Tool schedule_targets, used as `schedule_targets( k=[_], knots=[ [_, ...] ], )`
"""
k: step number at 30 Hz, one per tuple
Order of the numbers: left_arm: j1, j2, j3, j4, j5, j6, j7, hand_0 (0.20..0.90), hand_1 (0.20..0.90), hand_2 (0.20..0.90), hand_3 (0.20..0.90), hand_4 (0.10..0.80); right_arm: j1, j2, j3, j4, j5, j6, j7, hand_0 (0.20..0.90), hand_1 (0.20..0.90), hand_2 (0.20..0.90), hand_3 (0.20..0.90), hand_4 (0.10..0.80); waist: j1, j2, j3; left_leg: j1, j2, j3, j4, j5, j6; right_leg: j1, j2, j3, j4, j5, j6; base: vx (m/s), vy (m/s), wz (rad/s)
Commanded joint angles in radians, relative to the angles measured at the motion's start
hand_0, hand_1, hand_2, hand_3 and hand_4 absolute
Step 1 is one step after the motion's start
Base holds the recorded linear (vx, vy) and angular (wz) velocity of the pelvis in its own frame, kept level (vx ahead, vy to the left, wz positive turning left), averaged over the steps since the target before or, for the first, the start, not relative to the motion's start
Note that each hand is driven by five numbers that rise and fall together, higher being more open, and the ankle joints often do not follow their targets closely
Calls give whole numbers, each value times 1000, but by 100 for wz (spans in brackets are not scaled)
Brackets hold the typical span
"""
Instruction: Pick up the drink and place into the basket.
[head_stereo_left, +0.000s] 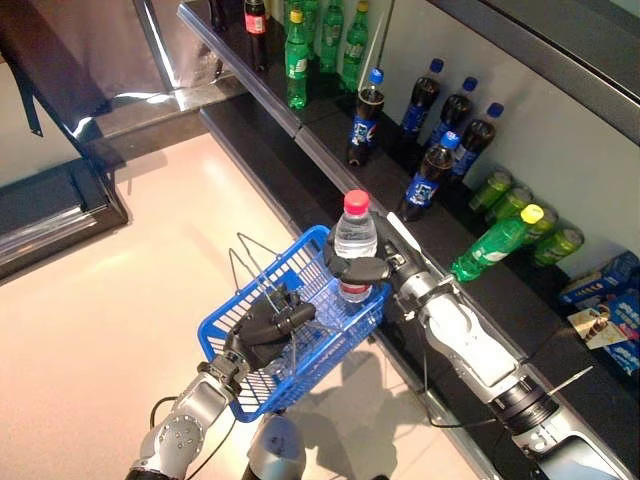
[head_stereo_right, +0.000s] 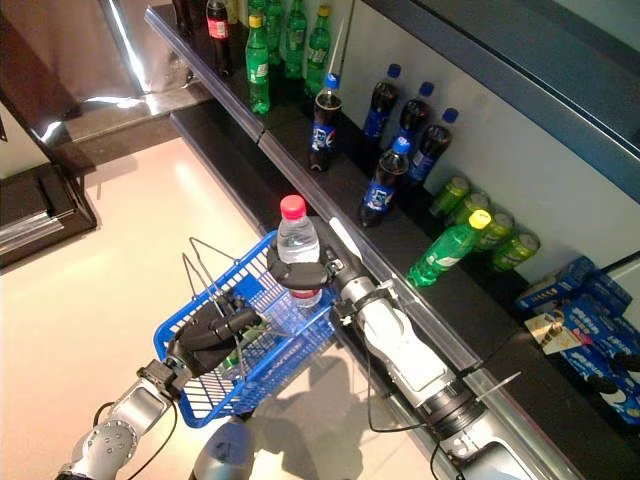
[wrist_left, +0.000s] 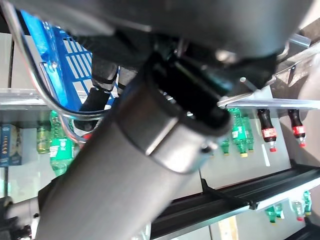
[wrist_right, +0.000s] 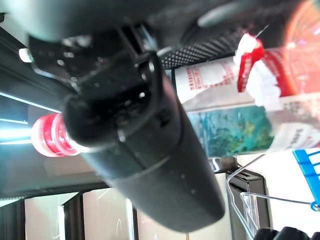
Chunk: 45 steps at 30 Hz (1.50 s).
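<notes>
My right hand (head_stereo_left: 365, 269) is shut on a clear water bottle (head_stereo_left: 355, 238) with a red cap and holds it upright over the far right corner of the blue basket (head_stereo_left: 222, 332). The bottle's lower part is inside the basket's rim. In the right wrist view the thumb (wrist_right: 145, 145) crosses the bottle (wrist_right: 235, 105). My left hand (head_stereo_left: 268, 327) is shut on the basket's thin wire handles (head_stereo_left: 250, 262) and holds the basket raised in front of me. The same scene shows in the right eye view, with the bottle (head_stereo_right: 297, 240) and basket (head_stereo_right: 175, 355).
A dark shelf (head_stereo_left: 330, 165) runs along the right with dark cola bottles (head_stereo_left: 432, 172), green bottles (head_stereo_left: 298, 62), a green bottle standing upright, green cans (head_stereo_left: 510, 200) and blue snack boxes (head_stereo_left: 610, 290). Pale floor (head_stereo_left: 120, 290) lies to the left.
</notes>
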Motion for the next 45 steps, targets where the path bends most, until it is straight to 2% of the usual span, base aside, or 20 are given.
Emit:
schedule_targets(
  k=[1, 11, 13, 29, 40, 45],
  knots=[
    [-162, -31, -56, -292, -97, -79, -241, 300, 300, 300, 200, 100, -120, 12, 19, -80, -23, -137, -33, 300, 300, 300, 200, 100, 1, 16, -218, 55, 24, 32, -4, -98, 12, -10, -26, 13, 44, -8, 11, 0, 0, 0],
    [-161, -25, -73, -378, -114, -63, -305, 300, 300, 300, 200, 100, -133, -17, 53, -53, -137, -101, -54, 300, 300, 300, 200, 100, 8, 14, -223, 53, 22, 29, -4, -96, 14, -14, -28, 9, 47, -7, 10, 0, 0, 0],
    [-166, -8, -87, -426, -110, -56, -330, 300, 300, 300, 200, 100, -144, -39, 69, -40, -204, -85, -75, 300, 300, 300, 200, 100, 13, 11, -220, 54, 20, 27, -4, -97, 15, -16, -28, 8, 51, -7, 10, 0, 0, 0],
    [-178, 61, -104, -522, -96, -36, -492, 300, 300, 300, 200, 100, -176, -99, 124, 40, -329, -63, -94, 300, 300, 300, 200, 100, 26, 5, -224, 49, 17, 22, -4, -96, 15, -19, -25, 9, 53, -8, 14, 0, 0, 0],
    [-199, 106, -131, -557, -63, -74, -546, 300, 300, 300, 200, 100, -185, -116, 160, 118, -369, -11, -69, 300, 300, 300, 200, 100, 29, 2, -227, 47, 14, 19, -4, -95, 15, -21, -25, 12, 56, -8, 16, 0, 0, 2],
    [-207, 116, -130, -568, -76, -74, -557, 300, 300, 300, 200, 100, -180, -118, 173, 160, -393, -16, -54, 300, 300, 300, 200, 100, 32, -2, -227, 45, 15, 17, -4, -95, 15, -20, -25, 9, 55, -7, 17, 2, -4, 3]
  ],
)
